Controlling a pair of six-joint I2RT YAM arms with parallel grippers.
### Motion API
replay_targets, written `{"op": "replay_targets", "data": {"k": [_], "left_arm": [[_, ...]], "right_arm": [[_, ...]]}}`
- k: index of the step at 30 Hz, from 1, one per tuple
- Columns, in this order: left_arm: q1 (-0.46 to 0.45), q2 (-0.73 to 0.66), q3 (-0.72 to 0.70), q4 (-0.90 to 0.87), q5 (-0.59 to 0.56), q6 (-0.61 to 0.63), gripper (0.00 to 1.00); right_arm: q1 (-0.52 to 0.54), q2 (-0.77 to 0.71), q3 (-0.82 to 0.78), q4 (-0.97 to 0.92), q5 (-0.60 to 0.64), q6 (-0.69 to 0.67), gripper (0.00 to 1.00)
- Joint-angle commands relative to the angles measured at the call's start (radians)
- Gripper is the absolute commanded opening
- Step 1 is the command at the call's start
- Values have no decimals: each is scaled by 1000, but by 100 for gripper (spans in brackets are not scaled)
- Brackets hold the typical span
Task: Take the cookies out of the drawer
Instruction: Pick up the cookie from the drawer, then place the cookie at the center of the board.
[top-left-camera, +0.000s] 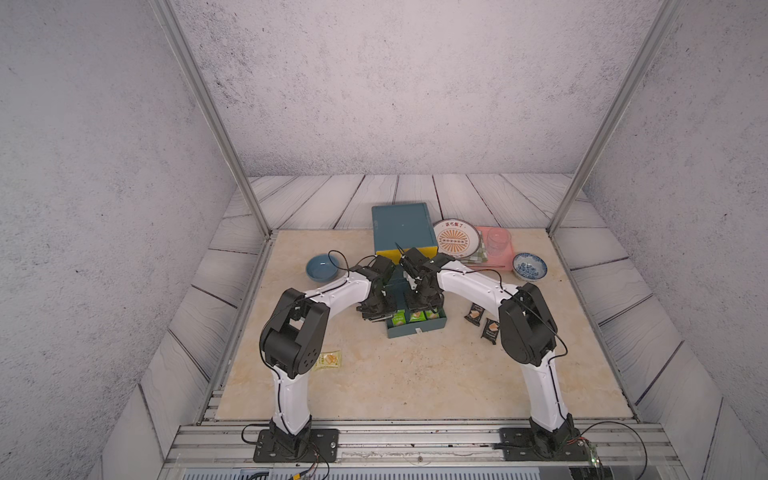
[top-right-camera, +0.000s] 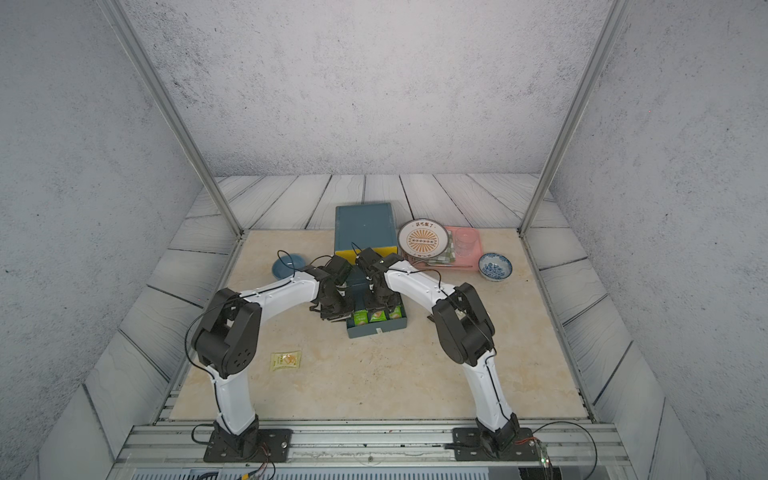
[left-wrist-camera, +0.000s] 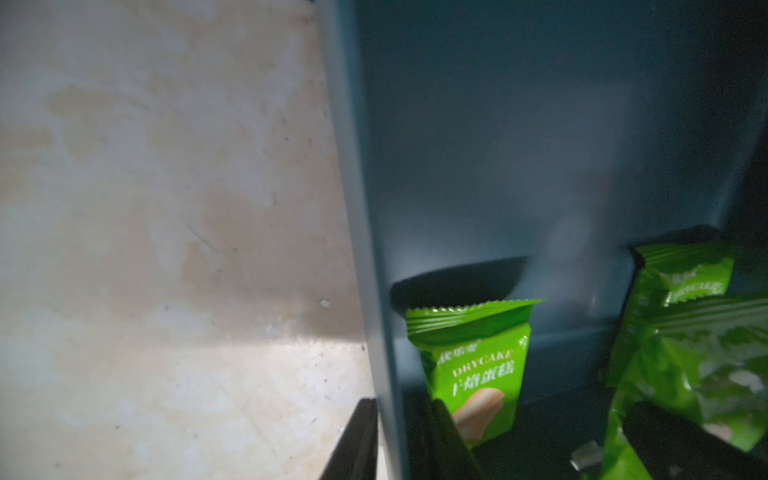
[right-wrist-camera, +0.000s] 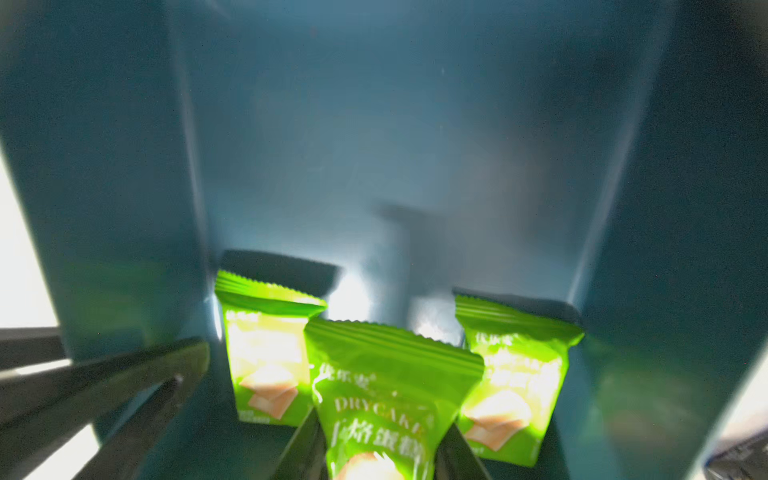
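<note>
Right gripper: we see its two fingers pressed against the sides of the middle green packet, pinching it inside the drawer.
Left gripper: we see one finger outside and one inside the drawer's side wall, clamped across it.
Packet print: we read "DRYCAKE" in white capitals, with Chinese characters above and below and a tan biscuit picture. It shows on the held packet and on the neighbouring packet beside the clamped wall.
Cookies in the drawer: we count three green packets in a row at the drawer's front end.
Cookies on the table: two black packets lie near the drawer on the right arm's side, their print too small for us to read. A pale yellow packet lies by the left arm's elbow.
Cabinet: blue, with a yellow front edge, behind the pulled-out drawer.
Plate: Chinese characters along its rim over an orange sunburst, too small for us to read.
Farther out: a blue bowl, a patterned bowl and a clear cup on a pink tray.
</note>
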Motion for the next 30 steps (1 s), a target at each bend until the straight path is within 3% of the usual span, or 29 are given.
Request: {"op": "replay_targets", "data": {"k": [1,22,30], "left_arm": [[7,15,25,-21,-13,9,25],[22,26,52,-35,-29,15,25],[34,0,51,-30,-34,15,26]], "right_arm": [[-11,-51,20,5,10,6,29],[-52,-182,9,-32,24,6,29],[-108,-326,-43,-81,-23,-1,29]]}}
